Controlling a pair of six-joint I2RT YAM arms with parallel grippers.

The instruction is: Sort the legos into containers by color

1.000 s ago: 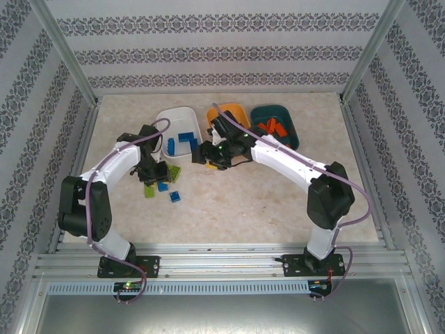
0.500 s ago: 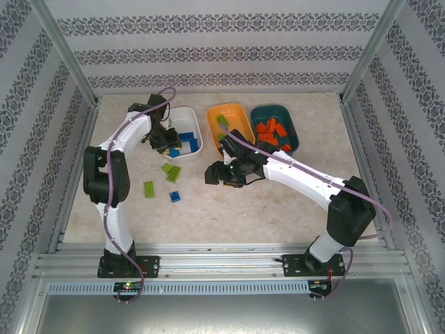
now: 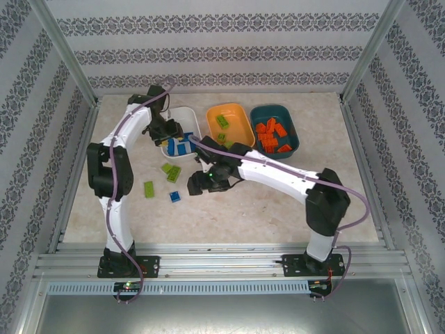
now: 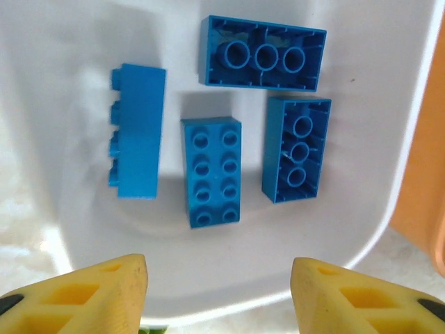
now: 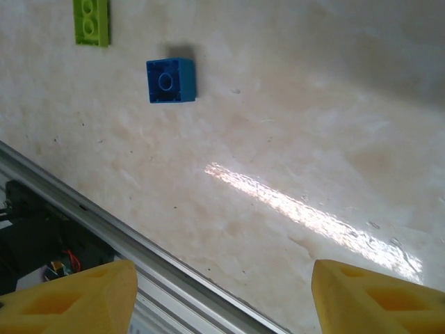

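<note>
My left gripper (image 4: 219, 282) (image 3: 171, 133) hangs open over the white dish (image 4: 83, 62) (image 3: 192, 118), with nothing between its fingers. Several blue legos (image 4: 211, 170) lie in that dish below it. Green legos (image 3: 222, 122) lie in the orange dish (image 3: 240, 132), and orange legos (image 3: 271, 136) in the dark teal dish (image 3: 290, 129). My right gripper (image 5: 222, 285) (image 3: 198, 185) is open and empty above bare table. Ahead of it lie a small blue lego (image 5: 170, 80) (image 3: 174, 197) and a green lego (image 5: 92, 21) (image 3: 149, 188).
Two more green legos (image 3: 171, 171) lie loose just in front of the white dish. The metal frame rail (image 5: 104, 216) at the table's near edge runs well clear of my right gripper. The orange dish's wall (image 4: 424, 174) stands right beside the white dish.
My left gripper carried a blue lego from the loose pile to the white dish and opened over it. My right gripper left the orange dish and drew back toward the table's near edge.
</note>
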